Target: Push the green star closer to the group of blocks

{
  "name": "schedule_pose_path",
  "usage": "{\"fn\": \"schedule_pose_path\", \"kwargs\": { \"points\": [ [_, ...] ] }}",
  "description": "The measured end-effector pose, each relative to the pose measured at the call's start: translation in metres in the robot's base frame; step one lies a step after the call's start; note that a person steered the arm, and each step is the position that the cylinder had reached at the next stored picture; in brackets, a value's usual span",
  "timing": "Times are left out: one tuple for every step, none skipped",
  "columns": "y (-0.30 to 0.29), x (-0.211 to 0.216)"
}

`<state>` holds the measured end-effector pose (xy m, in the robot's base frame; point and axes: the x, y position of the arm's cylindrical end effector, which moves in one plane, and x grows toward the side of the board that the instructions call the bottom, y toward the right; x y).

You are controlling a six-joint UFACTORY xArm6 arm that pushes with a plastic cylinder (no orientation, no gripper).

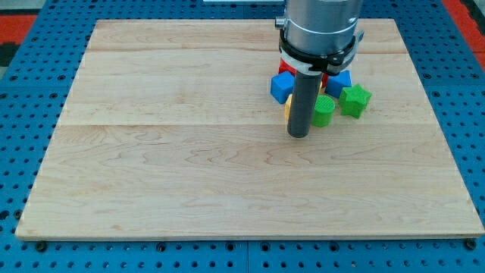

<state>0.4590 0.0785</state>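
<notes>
The green star (355, 99) lies on the wooden board toward the view's upper right, at the right edge of a tight group of blocks. The group holds a green block (323, 111), a blue block (282, 86), another blue block (339, 80), a red block (287, 69) partly hidden by the arm, and a yellow block (288, 110) mostly hidden behind the rod. My tip (298, 134) rests on the board just below and left of the group, close to the green block and left of the star.
The wooden board (189, 167) lies on a blue pegboard table (23, 114). The arm's grey body (318, 30) hangs over the top of the block group and hides part of it.
</notes>
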Motion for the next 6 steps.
{"fn": "schedule_pose_path", "kwargs": {
  "points": [
    [0.000, -0.011],
    [0.000, -0.029],
    [0.017, 0.011],
    [0.041, 0.009],
    [0.049, -0.009],
    [0.067, 0.000]
  ]
}}
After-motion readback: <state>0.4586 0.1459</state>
